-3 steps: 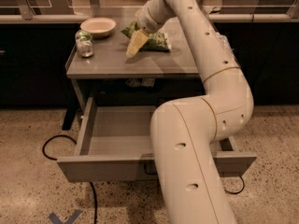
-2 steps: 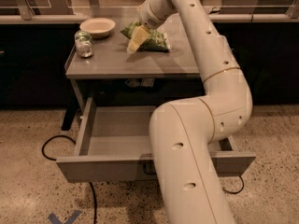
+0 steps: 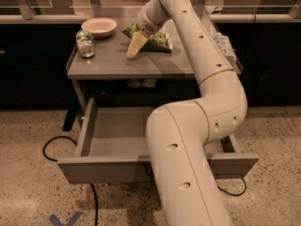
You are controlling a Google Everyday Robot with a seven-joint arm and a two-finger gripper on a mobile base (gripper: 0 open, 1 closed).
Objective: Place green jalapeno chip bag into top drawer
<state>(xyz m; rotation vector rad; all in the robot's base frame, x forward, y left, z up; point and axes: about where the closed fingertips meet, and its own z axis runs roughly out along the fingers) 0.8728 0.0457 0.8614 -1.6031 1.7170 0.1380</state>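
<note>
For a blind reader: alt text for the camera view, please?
The robot's gripper is at the green jalapeno chip bag on a grey table. Below, the top drawer stands open; a bowl and a jar sit at the table's left.

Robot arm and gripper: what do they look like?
The arm is thick, rounded cream-white tubing dotted with small dark round recesses, with thin tan rings at its joints. The gripper, over the grey tabletop by the crumpled green chip bag, is pale yellowish.
</note>
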